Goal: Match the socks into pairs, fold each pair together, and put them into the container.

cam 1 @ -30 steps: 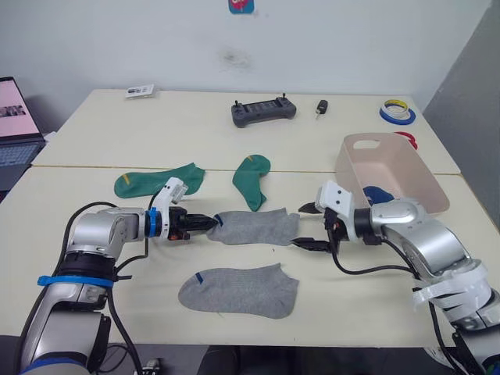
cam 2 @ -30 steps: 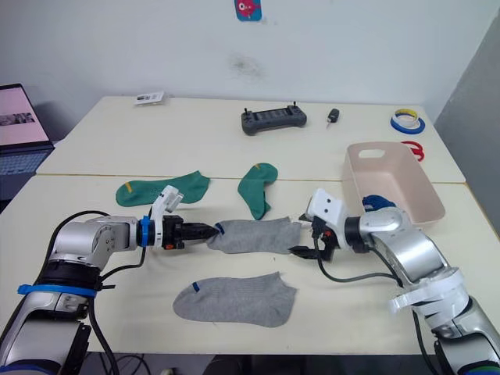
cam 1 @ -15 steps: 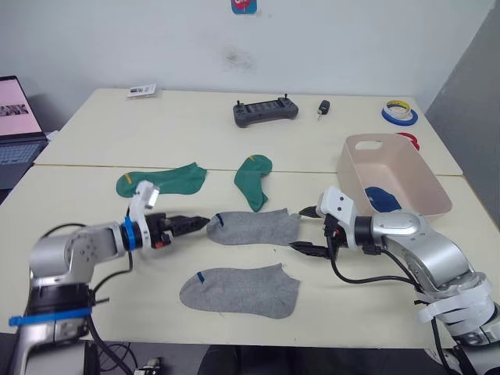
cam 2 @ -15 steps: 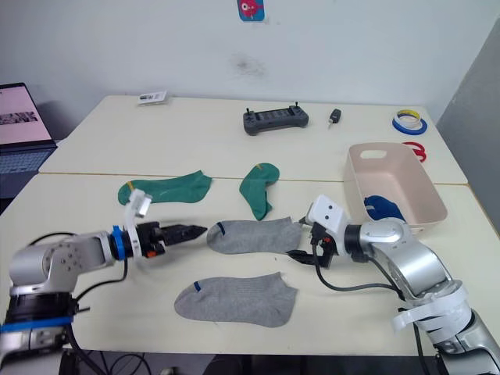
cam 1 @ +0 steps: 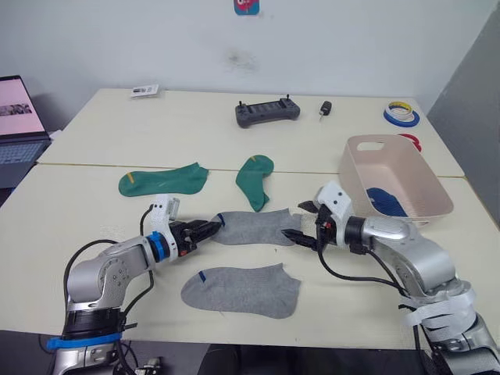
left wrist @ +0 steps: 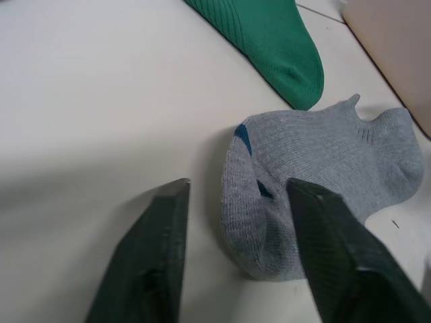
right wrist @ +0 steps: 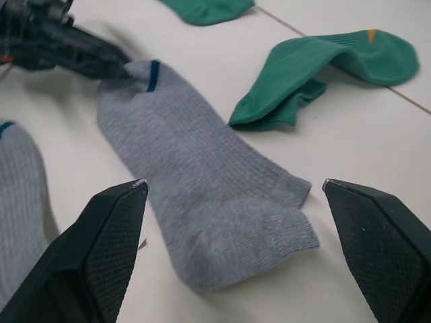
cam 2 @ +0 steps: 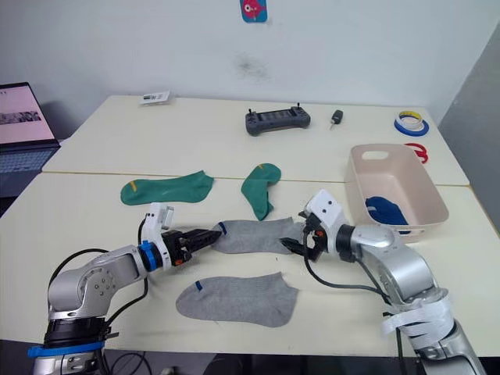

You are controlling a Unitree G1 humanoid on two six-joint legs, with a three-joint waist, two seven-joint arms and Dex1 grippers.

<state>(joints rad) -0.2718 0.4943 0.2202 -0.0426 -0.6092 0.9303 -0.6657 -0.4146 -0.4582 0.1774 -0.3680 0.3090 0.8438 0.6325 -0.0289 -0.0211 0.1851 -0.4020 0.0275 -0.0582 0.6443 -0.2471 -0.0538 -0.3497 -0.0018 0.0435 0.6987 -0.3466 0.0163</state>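
Note:
A grey sock (cam 1: 254,228) lies flat mid-table between my two grippers. My left gripper (cam 1: 209,229) is open at its blue-marked toe (left wrist: 244,140), one finger (left wrist: 330,256) over the fabric. At the cuff end my right gripper (cam 1: 305,225) stands wide open, with the sock (right wrist: 202,215) lying between its fingers. Nearer the front edge a second grey sock (cam 1: 241,289) lies flat. Two green socks (cam 1: 162,180) (cam 1: 254,180) lie apart further back. The pink container (cam 1: 426,181) stands at the right, with a blue sock (cam 1: 386,200) inside.
A dark controller (cam 1: 268,111), a small key (cam 1: 323,107) and a card (cam 1: 144,91) lie on the far table. Tape rolls (cam 1: 401,115) sit at the back right. A laptop (cam 1: 19,117) stands at the far left.
My left gripper drew back from the toe half a second ago and has returned to it. My right gripper has moved in a little further around the cuff end. The socks have stayed put.

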